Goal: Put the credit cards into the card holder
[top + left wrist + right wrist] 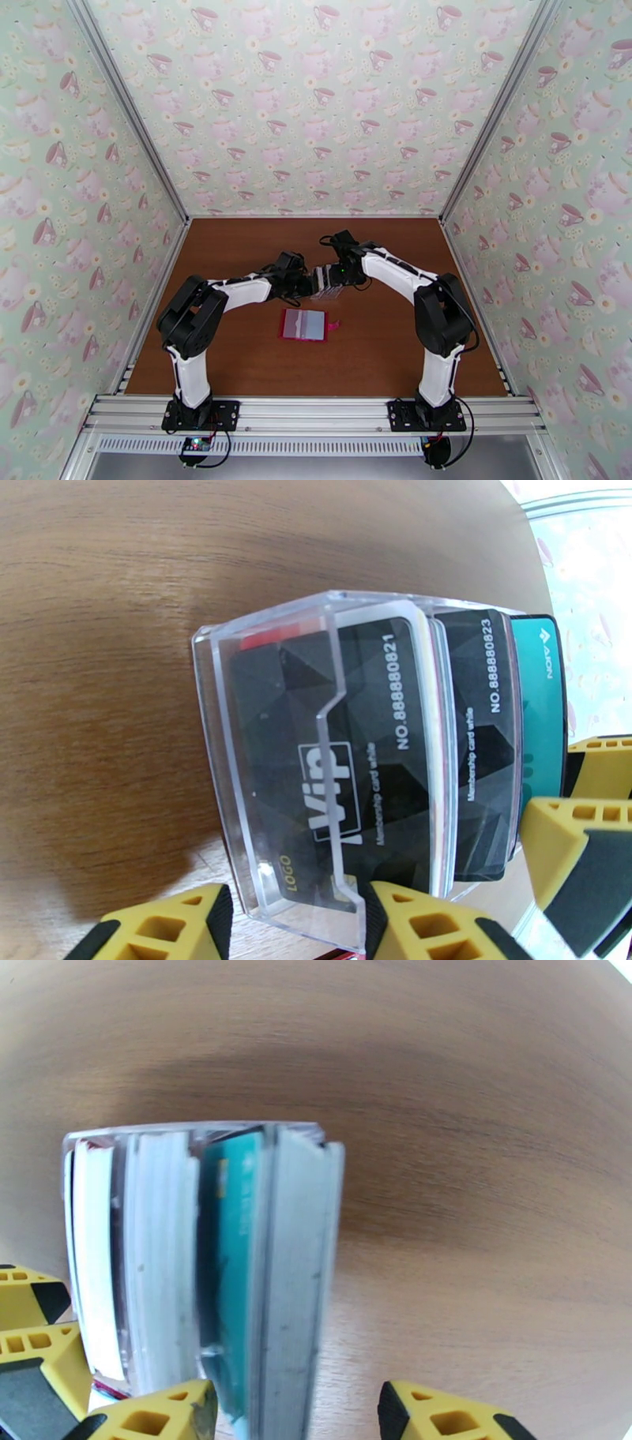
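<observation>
Two black membership cards point(395, 740), NO.888880821 and NO.888880823, beside teal card point(541, 717)

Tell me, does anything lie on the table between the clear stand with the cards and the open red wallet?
Nothing visible does. In the top view the wallet lies open close to the stand holding the cards, with only bare brown table between them.

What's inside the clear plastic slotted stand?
Upright in the clear stand: a black VIP membership card, a second black card, a teal card. A red edge shows behind the front card; its rest is covered.
</observation>
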Action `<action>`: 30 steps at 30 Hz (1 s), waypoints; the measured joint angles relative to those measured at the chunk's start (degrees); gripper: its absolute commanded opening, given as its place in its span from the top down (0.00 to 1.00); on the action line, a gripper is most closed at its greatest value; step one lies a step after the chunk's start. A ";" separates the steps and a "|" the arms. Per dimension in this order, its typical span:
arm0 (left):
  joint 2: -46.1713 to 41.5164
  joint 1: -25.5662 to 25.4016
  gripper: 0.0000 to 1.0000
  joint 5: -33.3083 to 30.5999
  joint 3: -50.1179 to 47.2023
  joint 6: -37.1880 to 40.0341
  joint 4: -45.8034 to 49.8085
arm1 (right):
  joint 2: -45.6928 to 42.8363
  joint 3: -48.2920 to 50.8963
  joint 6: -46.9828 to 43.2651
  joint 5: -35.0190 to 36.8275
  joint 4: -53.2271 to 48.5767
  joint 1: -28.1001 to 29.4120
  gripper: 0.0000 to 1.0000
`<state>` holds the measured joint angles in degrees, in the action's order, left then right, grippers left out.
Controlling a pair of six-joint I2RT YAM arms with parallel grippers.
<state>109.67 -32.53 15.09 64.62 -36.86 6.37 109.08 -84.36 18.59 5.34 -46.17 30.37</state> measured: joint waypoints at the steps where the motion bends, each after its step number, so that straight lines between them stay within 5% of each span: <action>1: 0.00 0.00 0.51 0.00 0.00 0.00 0.00 | 0.00 0.00 0.02 -0.04 0.00 -0.04 0.42; 30: -0.11 0.26 0.51 0.17 0.00 0.44 0.37 | 0.00 -1.75 -0.48 0.39 -1.55 -0.39 0.48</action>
<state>109.56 -32.27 15.27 64.62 -36.42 6.74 109.08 -86.11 18.11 5.74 -47.72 29.98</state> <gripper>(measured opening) 0.488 0.536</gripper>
